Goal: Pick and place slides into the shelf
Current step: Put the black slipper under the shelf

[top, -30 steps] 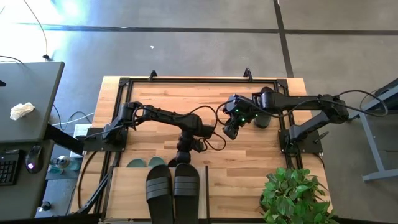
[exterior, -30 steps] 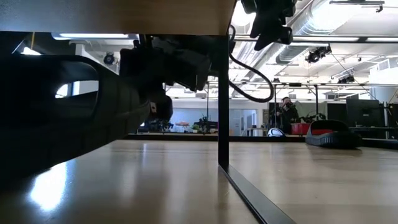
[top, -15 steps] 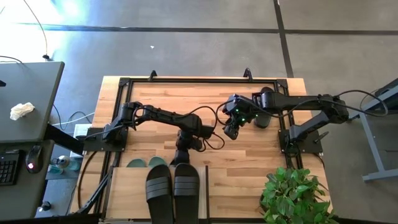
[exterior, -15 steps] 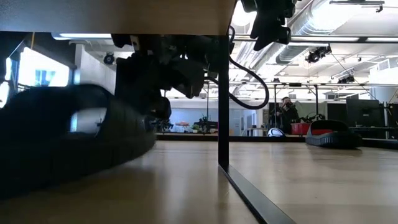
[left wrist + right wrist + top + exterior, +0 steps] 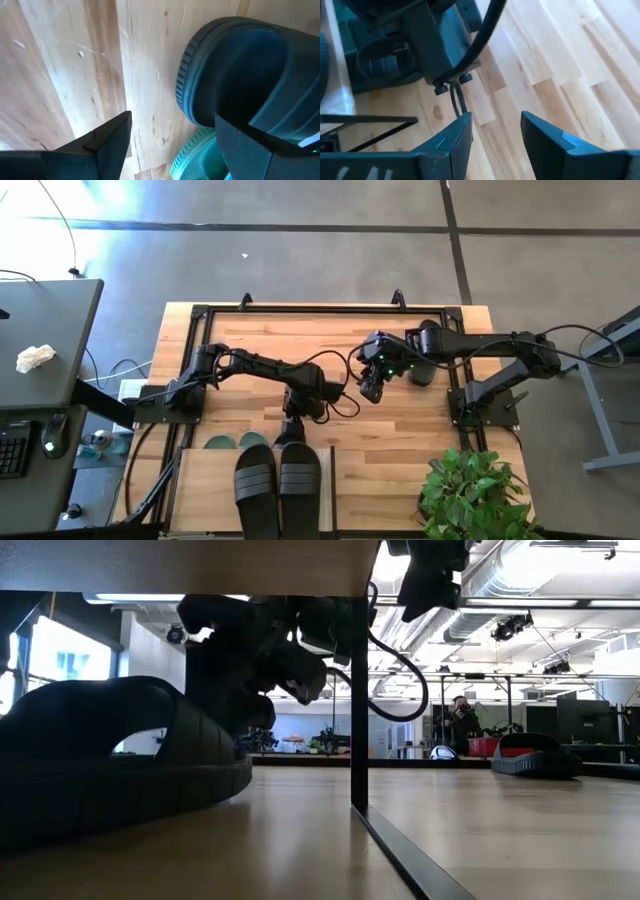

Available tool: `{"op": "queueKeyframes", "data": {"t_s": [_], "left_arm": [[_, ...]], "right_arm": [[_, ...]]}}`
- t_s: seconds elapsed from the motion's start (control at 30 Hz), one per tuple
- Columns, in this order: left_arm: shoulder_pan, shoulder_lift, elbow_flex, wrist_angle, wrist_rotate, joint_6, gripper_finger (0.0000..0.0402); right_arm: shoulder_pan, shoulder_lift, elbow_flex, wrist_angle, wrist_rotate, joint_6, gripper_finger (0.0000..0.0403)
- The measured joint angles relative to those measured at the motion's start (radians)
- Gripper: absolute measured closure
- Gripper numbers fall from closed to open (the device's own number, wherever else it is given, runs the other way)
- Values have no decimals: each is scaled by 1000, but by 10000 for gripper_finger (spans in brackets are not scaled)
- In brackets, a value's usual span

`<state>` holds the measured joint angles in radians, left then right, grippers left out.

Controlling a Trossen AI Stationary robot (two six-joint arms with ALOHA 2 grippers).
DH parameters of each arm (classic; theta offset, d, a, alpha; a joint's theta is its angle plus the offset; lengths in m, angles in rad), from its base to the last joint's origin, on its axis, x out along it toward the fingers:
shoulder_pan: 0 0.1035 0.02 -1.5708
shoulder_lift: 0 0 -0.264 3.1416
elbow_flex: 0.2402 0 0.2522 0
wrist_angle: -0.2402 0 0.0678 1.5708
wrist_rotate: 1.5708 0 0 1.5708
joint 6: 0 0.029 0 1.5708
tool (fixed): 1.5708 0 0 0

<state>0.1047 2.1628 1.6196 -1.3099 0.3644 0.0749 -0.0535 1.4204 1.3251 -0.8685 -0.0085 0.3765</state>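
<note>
The shelf [image 5: 208, 482] stands at the table's near edge with two black slides [image 5: 278, 488] on its top board. On its lower level lies another black slide [image 5: 110, 765], flat on its sole, beside a green slide [image 5: 196, 154]; green toes [image 5: 236, 442] show at the shelf's far side. My left gripper [image 5: 172, 117] is open just beyond that black slide's rounded end [image 5: 225, 65]. My right gripper [image 5: 372, 390] hangs open above the table's middle. One more black slide [image 5: 424, 358] lies at the far right, under the right arm. My left gripper stands open, its fingers pointing toward the table's near edge. One finger [image 5: 250, 145] stands before the black slide's rounded end [image 5: 235, 100]. I cannot tell whether it touches the slide.
The shelf's dark metal post [image 5: 358, 700] stands just right of the lower slide. A potted plant [image 5: 470, 490] sits at the table's near right corner. Bare wooden tabletop [image 5: 260, 335] lies toward the far edge. A person [image 5: 462, 718] shows far off in the room.
My left gripper has opened and let go of the black slide. The slide, held tilted a second ago, has dropped and now lies flat on its sole on the lower level. The gripper has drawn back a little toward the far edge.
</note>
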Motion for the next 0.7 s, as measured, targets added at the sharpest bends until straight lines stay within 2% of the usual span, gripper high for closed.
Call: {"op": "queueKeyframes", "data": {"t_s": [0.23, 0.53, 0.7], "left_arm": [[0, 0, 21, -18, -53, -5, 123], [0, 0, 143, -52, -268, -4, 126], [0, 0, 195, -46, -338, -4, 126]], "right_arm": [[-25, 0, 0, -5, 61, 33, 243], [-40, 0, 0, -3, 63, 35, 243], [-40, 0, 0, -24, 159, 87, 243]]}}
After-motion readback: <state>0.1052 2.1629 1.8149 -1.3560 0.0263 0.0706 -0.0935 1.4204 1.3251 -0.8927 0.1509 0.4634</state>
